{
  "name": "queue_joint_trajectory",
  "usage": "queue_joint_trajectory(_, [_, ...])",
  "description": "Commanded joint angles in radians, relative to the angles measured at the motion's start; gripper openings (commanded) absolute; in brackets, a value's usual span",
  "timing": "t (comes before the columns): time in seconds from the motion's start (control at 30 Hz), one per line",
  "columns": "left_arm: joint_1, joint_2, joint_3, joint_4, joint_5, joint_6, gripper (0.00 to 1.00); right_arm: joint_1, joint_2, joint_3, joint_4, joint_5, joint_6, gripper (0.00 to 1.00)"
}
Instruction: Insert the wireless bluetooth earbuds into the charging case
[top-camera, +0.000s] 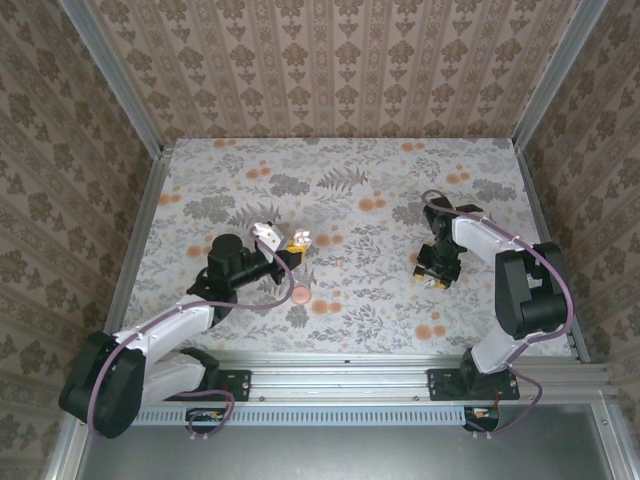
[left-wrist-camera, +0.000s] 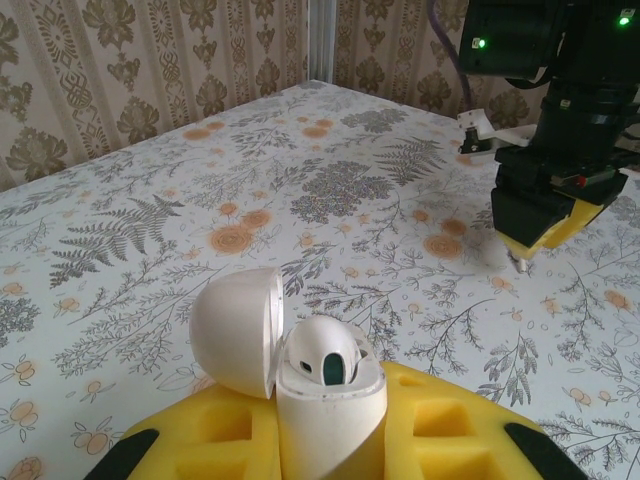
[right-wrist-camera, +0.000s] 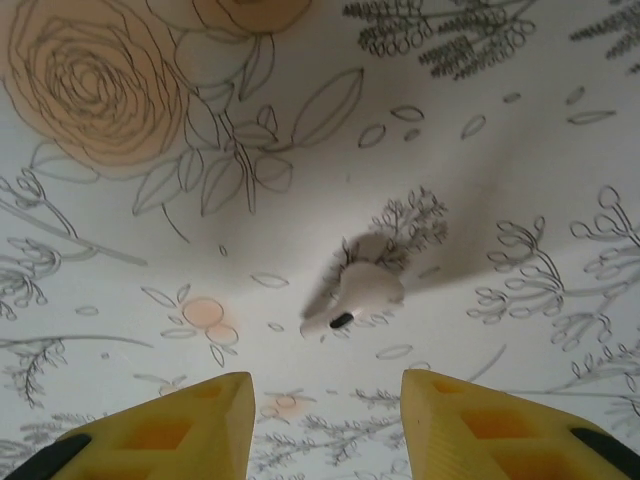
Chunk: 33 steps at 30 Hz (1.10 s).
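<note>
From the top camera, the left gripper (top-camera: 298, 243) is seen near mid-table, pressed together on a small white object, the charging case (top-camera: 305, 239), which is too tiny here for any detail to be made out. Just on the near side of it, a salmon-pink disc (top-camera: 299, 295) is laid flat on the flowered tablecloth (top-camera: 380, 170), apart from both grippers. Over on the right, the right gripper (top-camera: 437, 274) is pointed down at the cloth, and a small white object can be seen by its yellow tips.

On to the left wrist camera, and the case is shown up close. It is white and egg-shaped, clamped between the yellow finger pads (left-wrist-camera: 440, 420), with its lower part cut off by the bottom edge. The lid (left-wrist-camera: 235, 330) is swung open to the left. A seated earbud (left-wrist-camera: 325, 350) is lodged in the body, its stem sunk out of sight. Whether another sits beside it cannot be told. Beyond, the right gripper's yellow tips are lowered almost to the cloth, and a green light (left-wrist-camera: 480, 43) is lit on the arm above, whose top is cropped by the frame.

Right wrist camera now. The yellow fingers (right-wrist-camera: 170, 430) are held apart, their bases cut off below. A loose earbud (right-wrist-camera: 365, 290) is lying on the cloth just ahead of the gap, untouched and partly dimmed by shadow.
</note>
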Motion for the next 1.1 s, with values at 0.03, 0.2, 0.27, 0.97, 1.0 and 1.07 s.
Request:
queue_joint_trajectory(0.03, [0.009, -0.003, 0.016, 0.019, 0.016, 0.006, 0.06, -0.01, 0.033, -0.012, 0.043, 0.013, 0.036, 0.44])
queue_joint_trajectory(0.2, [0.009, 0.001, 0.016, 0.015, 0.016, 0.009, 0.06, -0.01, 0.052, -0.024, 0.05, 0.033, 0.034, 0.44])
queue_joint_trajectory(0.27, [0.009, 0.004, 0.017, 0.015, 0.017, 0.01, 0.06, -0.013, 0.049, -0.034, 0.054, 0.044, 0.031, 0.44])
queue_joint_trajectory(0.97, [0.009, 0.06, 0.045, 0.03, 0.041, -0.001, 0.06, -0.033, 0.033, -0.052, 0.122, 0.046, -0.058, 0.34])
queue_joint_trajectory(1.0, [0.009, 0.059, 0.045, 0.028, 0.041, 0.001, 0.06, -0.033, 0.035, -0.051, 0.123, 0.045, -0.061, 0.33])
queue_joint_trajectory(1.07, [0.008, 0.057, 0.043, 0.028, 0.039, 0.001, 0.06, -0.033, 0.033, -0.051, 0.127, 0.043, -0.068, 0.3])
